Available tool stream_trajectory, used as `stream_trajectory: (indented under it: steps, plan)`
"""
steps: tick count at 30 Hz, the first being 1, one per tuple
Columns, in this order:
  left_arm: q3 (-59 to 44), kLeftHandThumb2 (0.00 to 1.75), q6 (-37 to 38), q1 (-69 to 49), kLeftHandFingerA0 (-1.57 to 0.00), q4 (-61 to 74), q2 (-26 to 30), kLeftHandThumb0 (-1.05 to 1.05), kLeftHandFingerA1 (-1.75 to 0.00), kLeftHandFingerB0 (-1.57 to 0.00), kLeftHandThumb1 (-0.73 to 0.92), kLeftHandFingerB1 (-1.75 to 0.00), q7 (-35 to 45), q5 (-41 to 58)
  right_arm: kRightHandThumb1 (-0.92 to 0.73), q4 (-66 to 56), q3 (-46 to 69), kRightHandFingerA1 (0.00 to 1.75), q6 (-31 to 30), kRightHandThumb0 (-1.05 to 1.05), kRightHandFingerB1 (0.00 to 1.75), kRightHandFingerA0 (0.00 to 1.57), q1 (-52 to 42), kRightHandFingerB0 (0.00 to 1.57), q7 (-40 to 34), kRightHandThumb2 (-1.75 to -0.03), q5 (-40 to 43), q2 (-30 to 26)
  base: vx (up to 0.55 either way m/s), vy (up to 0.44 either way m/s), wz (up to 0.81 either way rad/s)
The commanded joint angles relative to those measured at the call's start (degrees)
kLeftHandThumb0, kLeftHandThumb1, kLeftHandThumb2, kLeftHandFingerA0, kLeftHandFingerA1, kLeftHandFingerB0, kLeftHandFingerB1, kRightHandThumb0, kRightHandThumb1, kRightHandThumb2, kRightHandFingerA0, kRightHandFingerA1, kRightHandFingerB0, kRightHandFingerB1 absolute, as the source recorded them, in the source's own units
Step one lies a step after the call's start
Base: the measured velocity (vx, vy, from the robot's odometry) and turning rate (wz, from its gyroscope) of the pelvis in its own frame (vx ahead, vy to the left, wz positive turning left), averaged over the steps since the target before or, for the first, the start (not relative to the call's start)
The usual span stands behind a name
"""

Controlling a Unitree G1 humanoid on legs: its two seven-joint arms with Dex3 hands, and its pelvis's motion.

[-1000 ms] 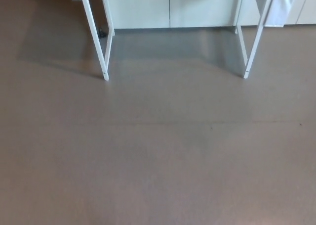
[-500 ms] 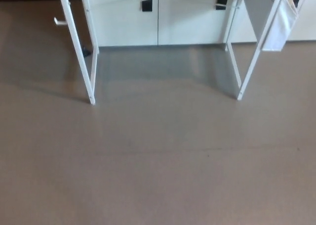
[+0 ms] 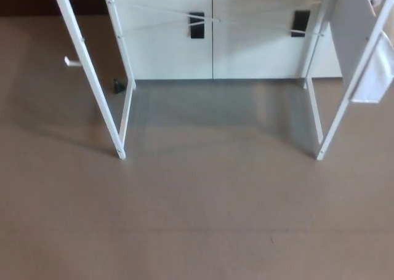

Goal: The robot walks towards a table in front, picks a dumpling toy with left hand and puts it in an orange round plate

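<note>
From my seat, the head view shows mostly bare brown floor (image 3: 197, 231), with a white table (image 3: 92, 83) standing at twelve o'clock. I only get its legs and the thin edge of its top along the upper border; the near legs plant at about ten and two o'clock. Behind it, white cabinets (image 3: 246, 46) with dark handles fill the back, and a white panel (image 3: 374, 77) hangs off the frame at two o'clock.

Neither of my hands shows, so I cannot tell whether their fingers are apart or together. The dumpling toy and the orange plate are out of sight too; I judge they sit on the tabletop, above what the camera catches.

The walk is not finished, I'd say, with open floor between me and the table.

What worries me:
- Walking in blind to the tabletop, I could stop too far out or bump the frame and jolt whatever is on it.
- A foot could clip a near leg if I drift sideways.
- The hanging panel on the right might snag an arm.
</note>
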State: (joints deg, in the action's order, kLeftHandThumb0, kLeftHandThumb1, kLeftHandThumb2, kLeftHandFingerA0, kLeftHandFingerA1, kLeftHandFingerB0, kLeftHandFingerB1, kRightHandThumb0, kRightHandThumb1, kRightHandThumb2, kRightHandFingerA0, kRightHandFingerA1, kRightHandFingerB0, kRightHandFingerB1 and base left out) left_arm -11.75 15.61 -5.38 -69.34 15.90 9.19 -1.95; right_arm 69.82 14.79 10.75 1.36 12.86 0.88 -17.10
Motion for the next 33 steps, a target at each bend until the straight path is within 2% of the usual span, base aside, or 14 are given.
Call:
stream_trajectory:
  steps: [1, 4, 7, 15, 16, 17, 23, 25, 33]
  plan:
    - [0.1, 0.58, -0.7, -0.1, -0.55, 0.0, 1.3, -0.11, -0.46, -0.46, 0.56, -0.36, 0.7, 0.7, -0.56, 0.1, -1.1, 0.47, 0.0, -0.05, 0.31, 0.65, -0.9, 0.31, -1.0, -0.57, -0.1, -0.1, 0.35, 0.134, -0.22]
    - [0.5, 0.56, -0.3, -0.3, -0.57, 0.4, 1.4, -0.07, -0.46, -0.45, 0.53, -0.35, 0.6, 0.4, -0.56, 0.2, -1.7, 0.48, 0.3, -0.04, 0.32, 0.66, -1.0, 0.32, -1.4, -0.57, -0.4, -0.2, 0.35, 0.154, -0.20]
    - [1.3, 0.56, -0.2, -0.5, -0.58, 1.0, 1.5, -0.07, -0.46, -0.44, 0.56, -0.34, 0.2, -0.1, -0.56, -0.2, -2.3, 0.48, 0.4, -0.04, 0.31, 0.65, -1.3, 0.31, -1.5, -0.56, -0.6, -0.3, 0.49, 0.209, -0.43]
    - [2.4, 0.55, -0.1, -0.9, -0.55, 2.4, 1.5, -0.05, -0.44, -0.45, 0.55, -0.34, -1.0, -0.5, -0.56, -0.1, -3.0, 0.48, 0.8, -0.01, 0.31, 0.61, -1.3, 0.31, -2.5, -0.56, -0.4, -0.1, 0.39, 0.147, 0.10]
    - [2.7, 0.55, 0.2, -1.0, -0.55, 2.7, 1.6, -0.05, -0.44, -0.45, 0.55, -0.34, -1.3, -0.7, -0.56, 0.1, -3.1, 0.48, 1.0, -0.01, 0.31, 0.61, -1.4, 0.31, -2.5, -0.56, -0.4, -0.1, 0.32, 0.026, 0.10]
    - [2.8, 0.55, 0.1, -1.1, -0.57, 2.8, 1.5, -0.02, -0.44, -0.45, 0.55, -0.34, -1.5, -0.7, -0.54, 0.1, -3.8, 0.47, 1.4, -0.06, 0.31, 0.68, -1.5, 0.30, -3.1, -0.57, -1.2, -0.3, 0.39, -0.011, 0.23]
    - [3.4, 0.55, -0.2, -1.3, -0.56, 3.8, 1.4, -0.01, -0.44, -0.47, 0.53, -0.34, -1.6, -0.5, -0.57, 0.2, -7.6, 0.47, 2.9, -0.09, 0.31, 0.68, -1.9, 0.30, -5.2, -0.57, -4.4, -1.0, 0.42, -0.083, 0.41]
    - [4.4, 0.56, 0.1, -1.4, -0.57, 4.4, 1.6, -0.08, -0.43, -0.46, 0.53, -0.35, -2.2, -1.5, -0.54, 0.3, -7.9, 0.48, 2.8, -0.07, 0.32, 0.66, -1.8, 0.31, -5.4, -0.57, -4.0, -1.0, 0.37, -0.143, 0.08]
    - [6.4, 0.56, 1.1, -2.6, -0.59, 6.6, 1.8, -0.07, -0.44, -0.46, 0.54, -0.34, -3.4, -2.3, -0.55, 0.8, -8.6, 0.48, 3.0, -0.04, 0.31, 0.68, -1.6, 0.31, -6.0, -0.56, -3.9, -0.9, 0.29, -0.023, -0.15]
